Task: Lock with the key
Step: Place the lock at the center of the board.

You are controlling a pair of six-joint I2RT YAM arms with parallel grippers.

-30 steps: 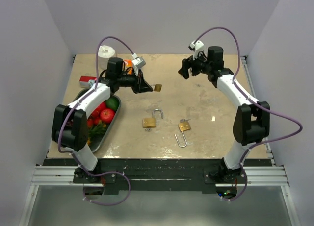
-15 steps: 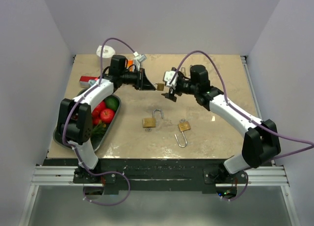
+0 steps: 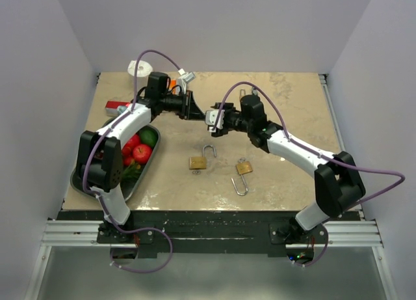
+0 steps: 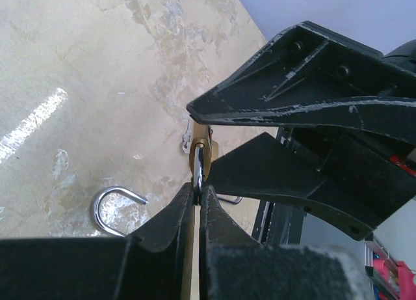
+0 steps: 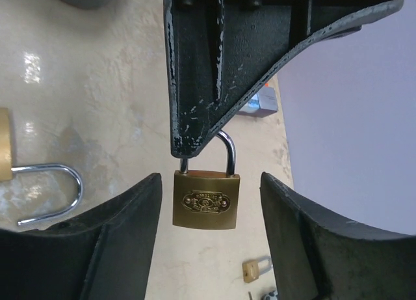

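Lilac walls close in a blotchy beige counter (image 3: 286, 118), and both arms have met over its middle. The left claw (image 3: 203, 114) is pinched tight on the shackle of a brass padlock (image 3: 211, 115) and holds it up off the counter. From the right wrist the padlock (image 5: 206, 200) hangs square below the left claw's black finger, face on, with both shackle legs running down into the body. The right claw (image 3: 215, 121) is open around it. Its two fingers (image 5: 123, 235) stand either side of the brass body, with a gap showing on each side and neither one touching. From the left wrist the padlock (image 4: 201, 147) is seen edge-on, right at the closed tips of the left claw (image 4: 198, 186).

Nearer the arm bases, a loose padlock (image 3: 198, 162) lies flat with its shackle swung open. A third padlock (image 3: 244, 168) lies just to the right of it, also open. Over at the left edge a metal tray (image 3: 132, 188) holds fruit (image 3: 140, 151).
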